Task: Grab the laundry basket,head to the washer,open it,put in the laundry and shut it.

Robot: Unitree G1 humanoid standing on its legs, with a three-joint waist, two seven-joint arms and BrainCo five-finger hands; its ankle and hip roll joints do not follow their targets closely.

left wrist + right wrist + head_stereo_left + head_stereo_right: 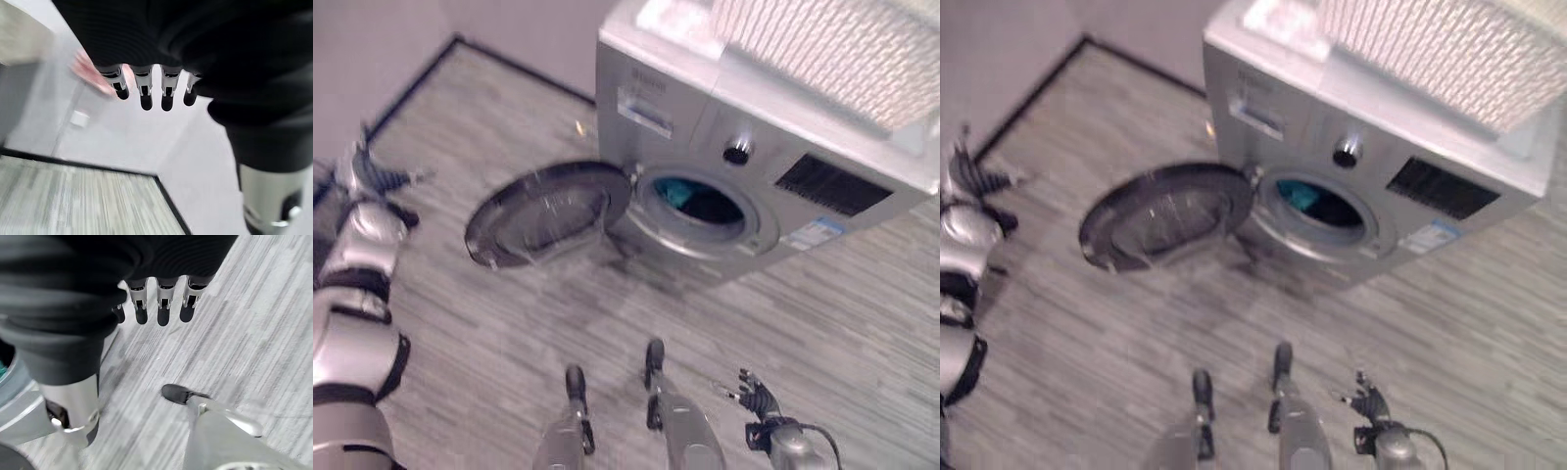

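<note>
The silver washer (773, 147) stands ahead with its round door (548, 211) swung wide open to the left. Teal laundry (674, 191) lies inside the drum opening (710, 204). A white ribbed laundry basket (822, 49) rests on top of the washer. My left hand (367, 176) is out at the far left, well away from the door, its fingers (146, 93) straight and holding nothing. My right hand (759, 397) hangs low at the lower right, short of the washer, its fingers (159, 308) relaxed and empty over the floor.
Grey wood-pattern floor (509, 323) stretches between me and the washer. A pale wall with a black skirting line (411, 88) runs along the left and back. A blurred pink shape (88, 71) and a white socket (78, 118) show on the wall.
</note>
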